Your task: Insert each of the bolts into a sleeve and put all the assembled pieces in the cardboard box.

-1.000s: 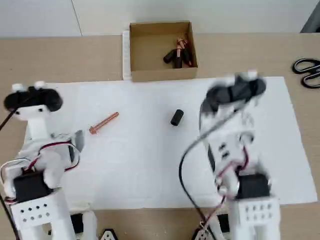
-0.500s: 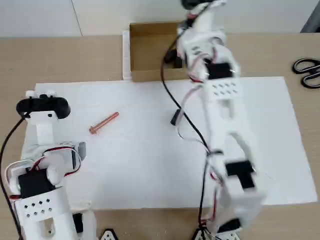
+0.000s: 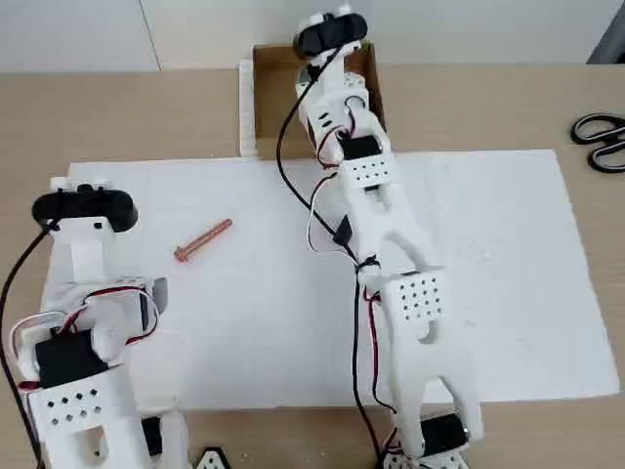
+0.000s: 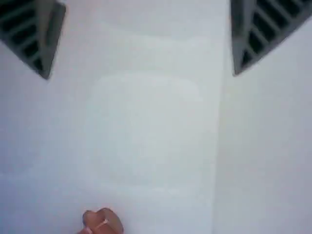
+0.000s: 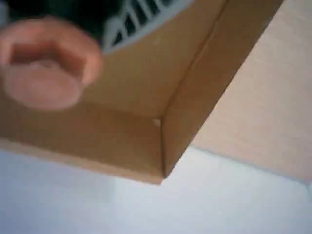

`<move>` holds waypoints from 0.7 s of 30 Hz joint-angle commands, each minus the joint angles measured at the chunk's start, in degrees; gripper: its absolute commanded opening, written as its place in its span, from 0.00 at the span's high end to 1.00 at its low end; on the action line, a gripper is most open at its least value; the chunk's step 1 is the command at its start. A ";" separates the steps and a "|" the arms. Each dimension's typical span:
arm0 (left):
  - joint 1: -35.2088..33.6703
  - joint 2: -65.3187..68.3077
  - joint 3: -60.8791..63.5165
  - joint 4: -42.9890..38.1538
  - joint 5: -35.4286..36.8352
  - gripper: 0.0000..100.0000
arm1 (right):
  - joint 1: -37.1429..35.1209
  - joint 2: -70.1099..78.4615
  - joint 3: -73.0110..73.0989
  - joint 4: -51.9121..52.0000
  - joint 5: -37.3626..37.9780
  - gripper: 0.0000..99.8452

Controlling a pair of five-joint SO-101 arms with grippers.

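over the cardboard box (image 3: 269,98), the right gripper (image 3: 330,44) is clamped on the held bolt (image 5: 46,63), with the box floor straight below, so letting go looks like the next move. nearer the left gripper (image 4: 141,48), whose jaws stand wide and empty, the loose bolt (image 3: 203,240) lies slantwise on the white sheet (image 3: 244,322). no print is legible.

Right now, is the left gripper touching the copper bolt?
Apart. In the left wrist view the left gripper is open and the bolt lies clear of both fingers, white sheet between.
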 commanded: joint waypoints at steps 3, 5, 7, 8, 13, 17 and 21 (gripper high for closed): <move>-0.09 -0.70 0.04 0.26 -0.26 0.77 | -1.01 6.55 -13.80 -1.36 0.79 1.00; -0.09 -0.70 0.04 0.26 -0.26 0.77 | -1.19 8.84 -15.65 -1.36 0.79 1.00; 0.00 -0.70 0.04 0.26 -0.26 0.77 | -1.27 10.33 -16.97 -1.27 0.79 0.99; 0.00 -0.70 0.04 0.26 -0.26 0.77 | -1.27 10.77 -17.32 -1.27 0.79 0.99; 0.00 -0.70 0.04 0.26 -0.26 0.77 | -1.19 11.74 -17.14 0.40 0.88 0.89; 0.00 -0.70 0.04 0.26 -0.26 0.77 | -1.19 11.38 -17.49 4.35 0.88 0.84; 0.00 -0.70 0.04 0.26 -0.26 0.77 | -1.10 11.30 -19.78 5.14 0.88 0.84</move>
